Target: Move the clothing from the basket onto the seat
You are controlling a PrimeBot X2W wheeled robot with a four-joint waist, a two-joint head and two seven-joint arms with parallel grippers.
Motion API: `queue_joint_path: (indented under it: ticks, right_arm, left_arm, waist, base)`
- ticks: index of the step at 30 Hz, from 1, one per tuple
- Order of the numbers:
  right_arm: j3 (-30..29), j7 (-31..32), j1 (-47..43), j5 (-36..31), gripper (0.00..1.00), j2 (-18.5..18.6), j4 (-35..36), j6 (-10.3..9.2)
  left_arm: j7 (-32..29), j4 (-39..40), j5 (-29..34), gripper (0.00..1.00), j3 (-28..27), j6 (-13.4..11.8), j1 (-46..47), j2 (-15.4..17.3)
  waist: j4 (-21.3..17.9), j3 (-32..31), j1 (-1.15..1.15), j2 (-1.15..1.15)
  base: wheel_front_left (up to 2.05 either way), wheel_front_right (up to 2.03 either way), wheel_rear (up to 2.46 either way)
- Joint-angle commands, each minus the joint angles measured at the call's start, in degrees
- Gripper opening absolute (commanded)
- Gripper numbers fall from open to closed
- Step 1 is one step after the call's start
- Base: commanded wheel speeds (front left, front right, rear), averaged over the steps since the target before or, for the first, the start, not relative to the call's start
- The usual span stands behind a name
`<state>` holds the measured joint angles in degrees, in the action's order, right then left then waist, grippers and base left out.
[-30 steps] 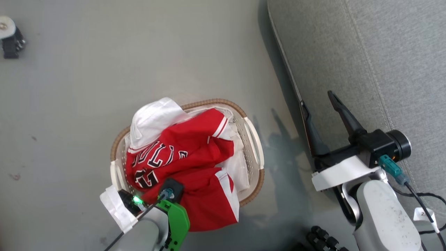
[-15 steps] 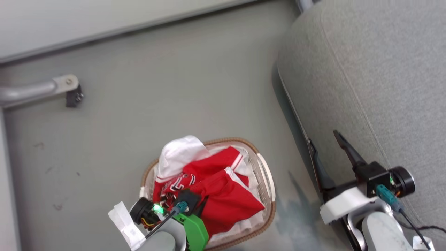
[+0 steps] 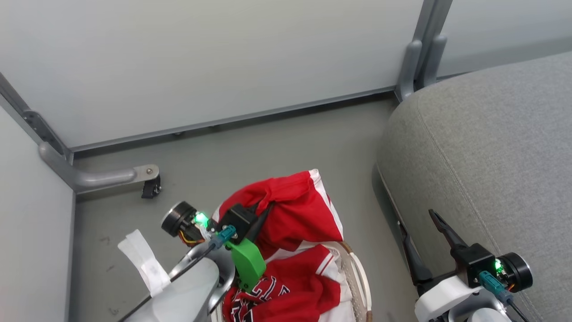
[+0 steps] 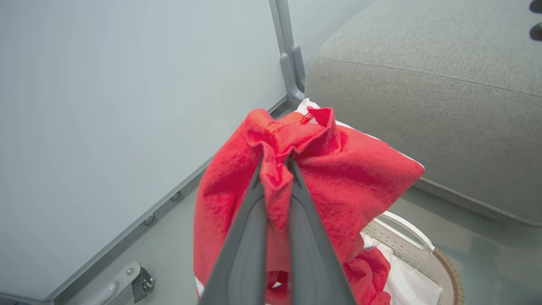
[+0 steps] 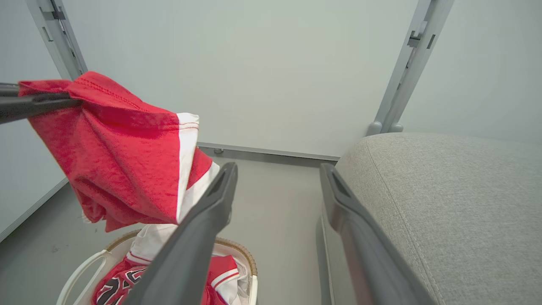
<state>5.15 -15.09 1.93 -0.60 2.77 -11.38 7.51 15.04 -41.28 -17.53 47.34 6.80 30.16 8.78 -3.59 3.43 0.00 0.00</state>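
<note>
The seat is lying on my right, a broad grey cushion in coarse woven fabric with a rounded corner and a stitched seam. The basket is sitting on the floor near me, just left of the seat, its white lattice wall and brown woven rim curving round a white liner. I am holding one red garment up above the basket, well apart from the seat; it is hanging in soft folds with a white stripe down one edge. A lettered jersey, red with black-and-white characters, is lying in the basket. My left hand is pinching a bunched fold of the raised garment, fingers closed tight on it. My right hand is hanging open and empty beside the seat's edge. I am judging the cloth light, limp and liable to drag, so a thick gathered fold is the best hold.
</note>
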Motion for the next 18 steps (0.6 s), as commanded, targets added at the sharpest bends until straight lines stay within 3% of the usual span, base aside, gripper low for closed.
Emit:
queue_joint_path:
  ticks: [1,18]
  right_arm:
    - [0.15,-0.12,-0.79,-0.43,1.0,0.21,0.04,-0.04]
    - [3.28,-0.13,1.18,-1.76,1.0,0.21,-0.18,-0.04]
  left_arm:
    - [0.09,1.31,0.34,0.0,-0.13,-0.14,1.4,0.93]
    - [-8.05,16.58,-1.03,0.0,2.0,0.63,16.67,10.61]
  waist:
    - [2.17,-4.55,0.0,0.0]
    - [1.68,-5.92,0.0,0.0]
  base:
    - [0.0,0.0,0.0]
    - [0.0,0.0,0.0]
